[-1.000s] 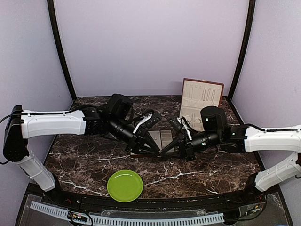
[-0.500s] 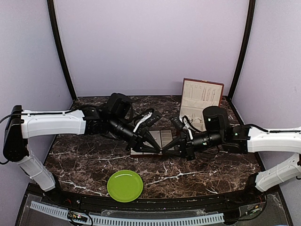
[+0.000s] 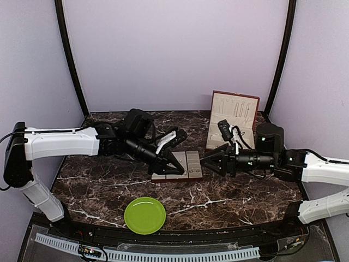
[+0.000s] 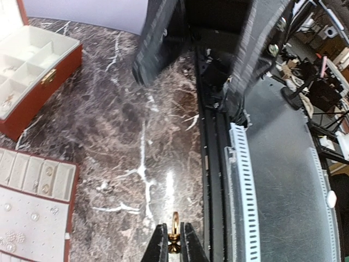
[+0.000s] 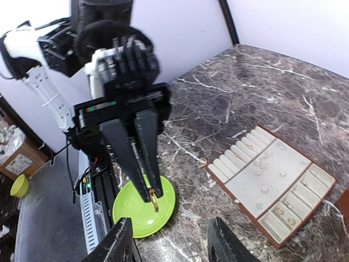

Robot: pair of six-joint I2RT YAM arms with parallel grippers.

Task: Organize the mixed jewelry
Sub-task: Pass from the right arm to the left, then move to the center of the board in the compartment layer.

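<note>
While left gripper (image 5: 153, 197) pinches a gold ring (image 4: 174, 232) (at its tips), right gripper (image 5: 170, 240) gapes.

1. The overhead camera looks down from high on the near side over the whole tabletop (image 3: 245, 196).
2. The left wrist camera looks closely past the left jaws toward the tabletop's near edge.
3. The right wrist camera faces the left arm (image 5: 101, 33); all three share the tray (image 3: 194, 164).

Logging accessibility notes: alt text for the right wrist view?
The left gripper pinches a small gold ring, a green plate behind it. A cream-lined tray lies to the right on the marble table; the right gripper stands open at the bottom.
</note>
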